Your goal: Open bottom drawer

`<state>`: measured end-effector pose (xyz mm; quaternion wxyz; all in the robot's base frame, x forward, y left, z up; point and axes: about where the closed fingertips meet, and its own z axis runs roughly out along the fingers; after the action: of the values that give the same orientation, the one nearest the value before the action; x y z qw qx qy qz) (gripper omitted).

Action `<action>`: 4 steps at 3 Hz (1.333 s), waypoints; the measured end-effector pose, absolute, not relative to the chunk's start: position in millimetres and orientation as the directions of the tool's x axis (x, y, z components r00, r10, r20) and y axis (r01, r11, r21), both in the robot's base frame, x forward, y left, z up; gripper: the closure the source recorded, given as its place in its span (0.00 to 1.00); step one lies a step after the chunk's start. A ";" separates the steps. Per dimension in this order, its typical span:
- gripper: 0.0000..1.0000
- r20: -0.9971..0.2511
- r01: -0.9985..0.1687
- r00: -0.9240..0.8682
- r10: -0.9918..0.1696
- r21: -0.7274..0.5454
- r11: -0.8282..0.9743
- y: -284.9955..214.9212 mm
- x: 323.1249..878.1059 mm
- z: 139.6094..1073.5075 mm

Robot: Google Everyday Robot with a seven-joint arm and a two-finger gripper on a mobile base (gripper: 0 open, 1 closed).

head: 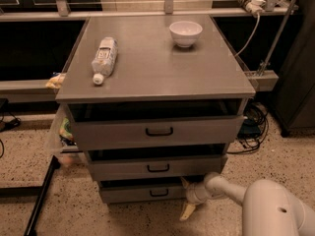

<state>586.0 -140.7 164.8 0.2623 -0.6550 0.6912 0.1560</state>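
Note:
A grey metal cabinet has three drawer fronts, each with a small black loop handle. The bottom drawer (140, 192) is the narrowest, lowest one near the floor; its handle (159, 192) is at its middle. All three drawers stand slightly out. My gripper (186, 196) is at the end of the white arm (231, 190) that reaches in from the lower right. It sits at the bottom drawer's right end, to the right of the handle. One cream finger (187, 211) points down toward the floor, another (185, 182) up by the drawer's edge.
On the cabinet top (157, 68) lie a plastic water bottle (104, 58) on its side and a white bowl (185, 33). Cables (253, 127) hang at the right of the cabinet. A black bar (42, 200) runs across the speckled floor at the left.

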 end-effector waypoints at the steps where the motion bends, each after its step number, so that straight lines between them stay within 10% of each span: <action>1: 0.00 -0.553 -0.993 -0.023 -0.833 -0.085 0.084 -143.5 577.8 166.0; 4: 0.00 -0.515 -0.996 -0.084 -0.853 0.059 0.063 -156.1 535.7 178.8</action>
<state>535.7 -156.1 178.8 0.1758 -0.6535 0.7074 0.2039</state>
